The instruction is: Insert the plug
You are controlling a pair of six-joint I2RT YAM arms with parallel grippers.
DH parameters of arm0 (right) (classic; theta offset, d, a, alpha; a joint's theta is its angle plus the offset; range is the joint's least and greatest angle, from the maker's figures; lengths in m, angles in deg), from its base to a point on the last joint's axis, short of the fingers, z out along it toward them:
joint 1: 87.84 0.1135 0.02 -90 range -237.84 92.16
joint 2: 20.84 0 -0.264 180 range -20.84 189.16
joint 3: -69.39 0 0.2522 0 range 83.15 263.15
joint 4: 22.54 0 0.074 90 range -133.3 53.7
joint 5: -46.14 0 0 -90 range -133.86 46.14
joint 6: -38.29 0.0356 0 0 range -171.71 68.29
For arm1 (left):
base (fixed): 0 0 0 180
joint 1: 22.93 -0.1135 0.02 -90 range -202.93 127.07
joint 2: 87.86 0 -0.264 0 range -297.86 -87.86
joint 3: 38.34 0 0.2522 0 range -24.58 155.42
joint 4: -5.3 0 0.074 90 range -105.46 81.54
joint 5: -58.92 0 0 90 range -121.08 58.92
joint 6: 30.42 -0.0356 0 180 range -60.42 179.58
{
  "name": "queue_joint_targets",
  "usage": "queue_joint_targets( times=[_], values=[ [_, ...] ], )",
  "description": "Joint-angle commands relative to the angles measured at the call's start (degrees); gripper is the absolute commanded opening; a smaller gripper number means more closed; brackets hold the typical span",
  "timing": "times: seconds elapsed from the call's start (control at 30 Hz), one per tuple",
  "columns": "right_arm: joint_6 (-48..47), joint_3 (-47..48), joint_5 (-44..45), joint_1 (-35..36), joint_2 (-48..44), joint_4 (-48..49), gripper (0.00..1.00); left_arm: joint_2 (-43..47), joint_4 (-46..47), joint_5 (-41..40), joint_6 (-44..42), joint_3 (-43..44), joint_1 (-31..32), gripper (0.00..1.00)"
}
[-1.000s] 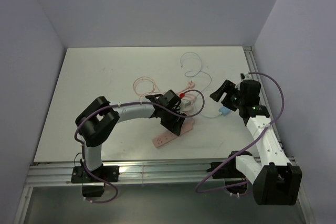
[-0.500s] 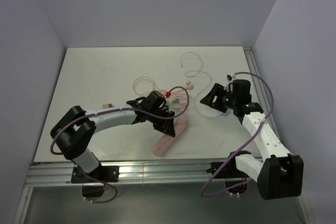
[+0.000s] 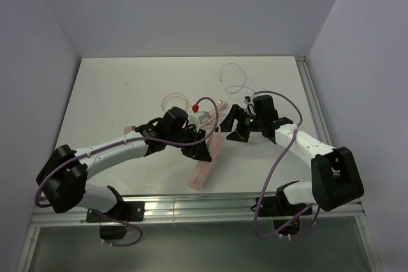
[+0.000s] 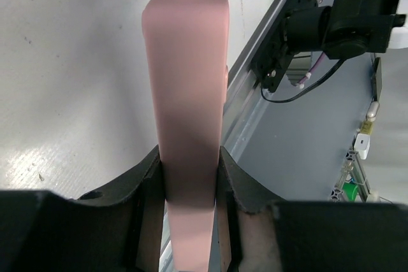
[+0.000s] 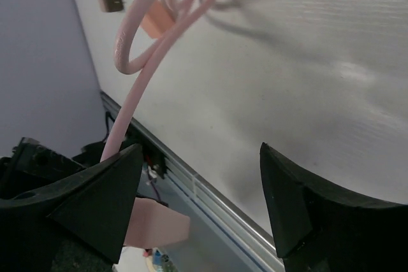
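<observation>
Our left claw (image 4: 190, 179) is clenched on the pink power strip (image 4: 185, 74), pinching its two long sides. Our right claw (image 5: 201, 151) sits just off the strip's far end, released, its fingers spread wide with nothing between them and a pink cable (image 5: 137, 93) looping past one finger. The plug (image 3: 221, 104) looks to be the small pale piece on the counter (image 3: 115, 93) just beyond the strip, too small for us to be sure.

One power strip (image 3: 203, 169), three cables (image 5: 120, 49)

Pink pwr strip (image 3: 202, 169), prob. lifted, angled.
</observation>
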Motion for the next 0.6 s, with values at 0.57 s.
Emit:
queue_joint_targets(
  times=[0.57],
  values=[
    [18.22,-0.4,1.31,-0.09,-8.27,4.21,0.83,8.35,4.55,3.06,1.47,-0.63,0.36,0.0]
  ],
)
